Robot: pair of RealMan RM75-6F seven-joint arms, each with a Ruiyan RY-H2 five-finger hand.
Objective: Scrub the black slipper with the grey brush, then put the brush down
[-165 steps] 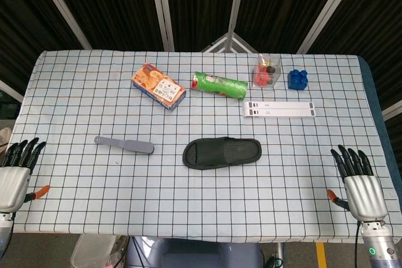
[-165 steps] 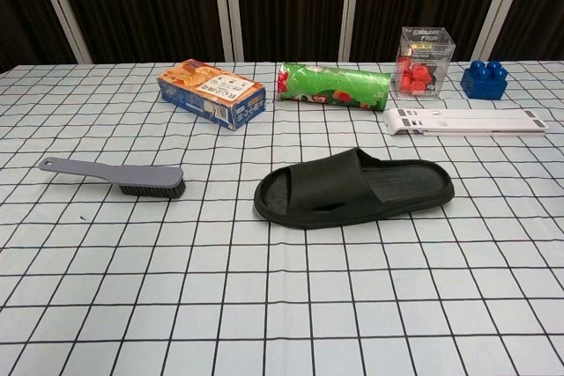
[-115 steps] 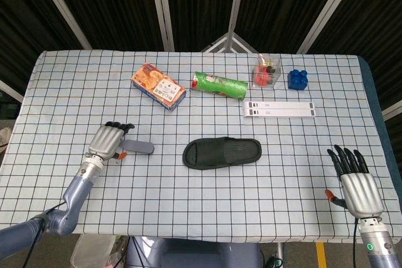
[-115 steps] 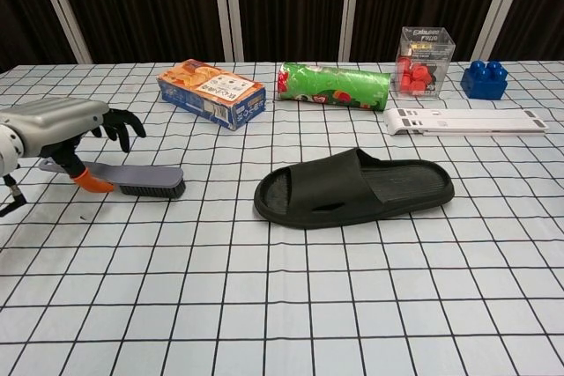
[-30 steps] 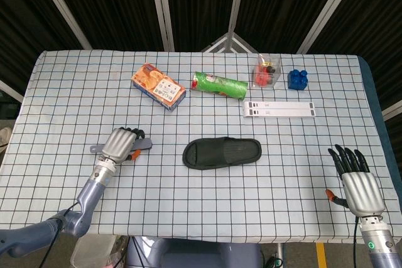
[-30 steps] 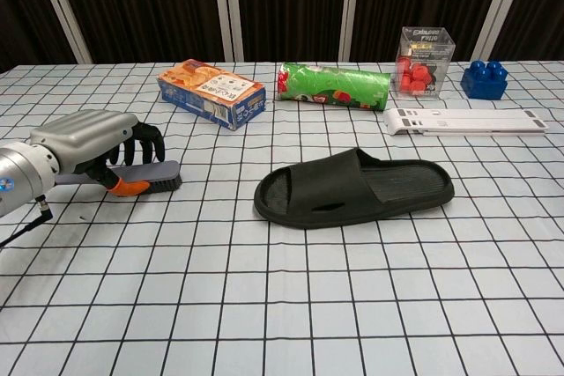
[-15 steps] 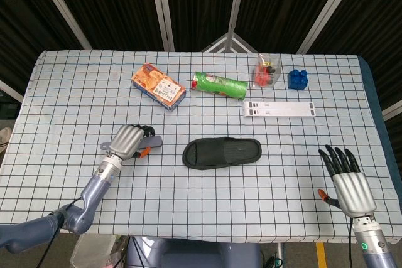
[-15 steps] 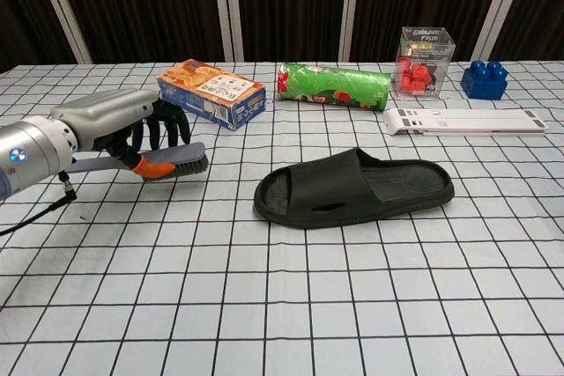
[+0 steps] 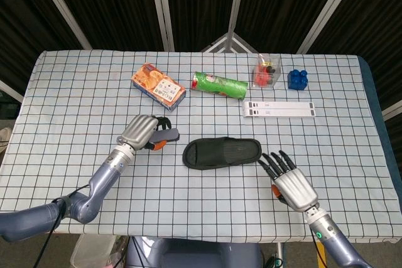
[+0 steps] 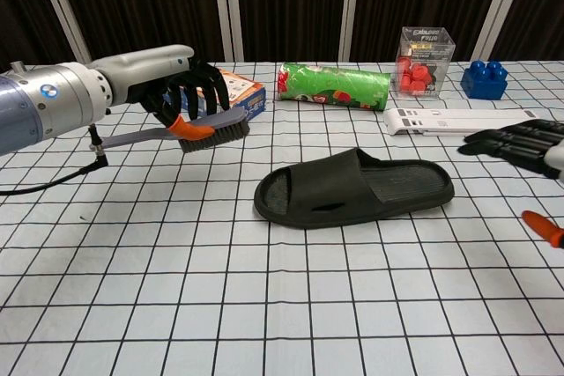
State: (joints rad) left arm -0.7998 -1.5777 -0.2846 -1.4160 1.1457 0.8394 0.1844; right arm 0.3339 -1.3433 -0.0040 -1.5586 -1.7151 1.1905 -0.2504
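Chest view shows our left hand [image 10: 181,94] wrapped around the handle of the long grey plastic brush [image 10: 181,135], which it holds clear of the desk [image 10: 264,305] with bristles pointing down, left of and above the black rubber slipper [image 10: 352,188]. That slipper lies flat on the checked cloth near the middle, its open toe end toward the brush. Our right hand [image 9: 290,180] holds nothing, fingers spread, its fingertips [image 9: 271,161] just beside the slipper's far end. To scrub well, we judge we should bring the right hand down onto that end to pin the slipper, then lower the brush until the bristles meet the strap and footbed squarely, and stroke along its length with light pressure so the slipper does not skid.
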